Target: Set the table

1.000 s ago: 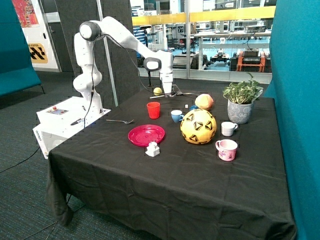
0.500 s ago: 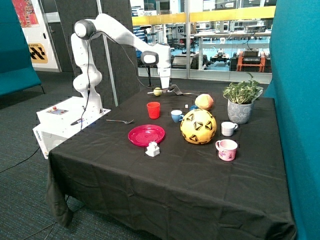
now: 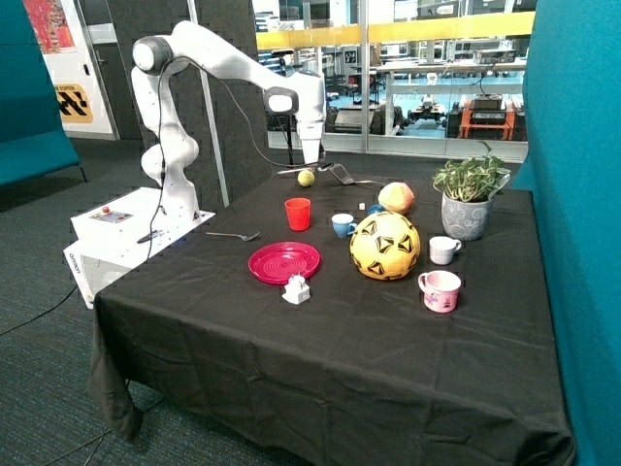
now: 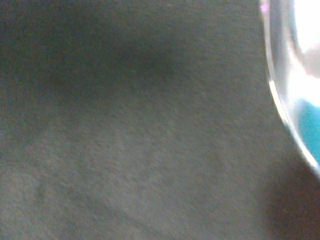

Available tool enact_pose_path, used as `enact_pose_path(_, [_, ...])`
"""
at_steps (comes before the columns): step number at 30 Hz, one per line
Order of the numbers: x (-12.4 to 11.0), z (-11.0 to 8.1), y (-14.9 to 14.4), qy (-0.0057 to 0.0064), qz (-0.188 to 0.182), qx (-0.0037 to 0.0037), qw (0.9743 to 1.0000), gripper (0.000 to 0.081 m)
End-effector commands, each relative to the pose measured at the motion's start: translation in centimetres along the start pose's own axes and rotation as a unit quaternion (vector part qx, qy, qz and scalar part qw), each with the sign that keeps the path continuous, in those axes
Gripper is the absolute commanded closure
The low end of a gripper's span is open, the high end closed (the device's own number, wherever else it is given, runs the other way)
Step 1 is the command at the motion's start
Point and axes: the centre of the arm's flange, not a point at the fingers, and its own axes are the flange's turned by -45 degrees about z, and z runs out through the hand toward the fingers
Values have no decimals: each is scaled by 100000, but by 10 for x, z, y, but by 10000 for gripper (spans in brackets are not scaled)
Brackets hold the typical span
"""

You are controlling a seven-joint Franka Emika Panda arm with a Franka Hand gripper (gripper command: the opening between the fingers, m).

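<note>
The table (image 3: 320, 359), draped in black cloth, carries a red plate (image 3: 283, 262), a red cup (image 3: 298, 214) behind it, a fork (image 3: 233, 235) near the edge by the robot base, and a small blue cup (image 3: 343, 225). My gripper (image 3: 310, 163) hangs over the far back edge, just above a small yellow ball (image 3: 306, 178). It is shut on a slim utensil (image 3: 291, 171) held level, with a dark head (image 3: 340, 175) at one end. The wrist view shows blurred black cloth (image 4: 130, 130) and a pale curved rim (image 4: 287, 100).
A yellow soccer ball (image 3: 385, 246), an orange ball (image 3: 396, 198), a potted plant (image 3: 468, 199), a white cup (image 3: 443, 249), a pink mug (image 3: 440, 290) and a small white object (image 3: 296, 289) stand on the table. The white base box (image 3: 126, 233) stands beside it.
The arm has risen and swung a little toward the back edge by the robot base. The slim utensil has come up off the cloth with the gripper.
</note>
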Motion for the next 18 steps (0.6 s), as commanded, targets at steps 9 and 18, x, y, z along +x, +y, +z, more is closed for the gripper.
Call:
enact_pose_path(9, [-33,-22,49,46,4940,-185,99878,808])
enact_pose_path(18, [-53,-23,66,49,6806,-184,99768,808])
